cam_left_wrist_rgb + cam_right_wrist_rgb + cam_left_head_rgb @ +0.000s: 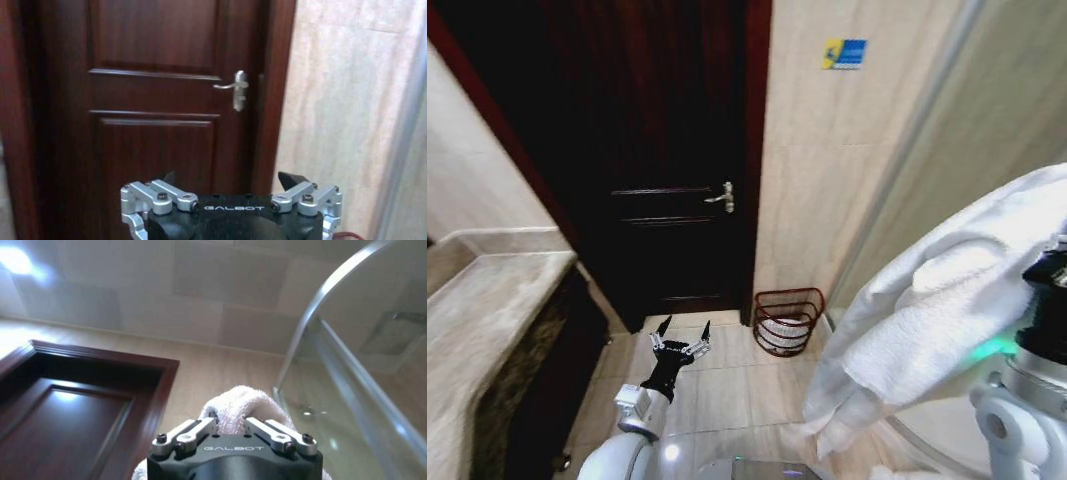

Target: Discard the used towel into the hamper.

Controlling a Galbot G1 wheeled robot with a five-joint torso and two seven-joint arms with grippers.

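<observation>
A white towel (927,310) hangs in thick folds at the right of the head view, held up by my right arm. In the right wrist view my right gripper (230,422) is shut on a bunch of that towel (237,402), which bulges out between the fingers. The hamper (787,320), a dark reddish-brown wire basket, stands on the floor by the wall to the right of the door, with something pale inside. My left gripper (685,330) is held low over the floor tiles to the left of the hamper, fingers spread open, holding nothing.
A dark wooden door (667,150) with a metal handle (724,197) is shut straight ahead. A stone counter (487,320) runs along the left. A curved glass shower screen (347,355) stands on the right. Bare floor tiles (727,380) lie before the hamper.
</observation>
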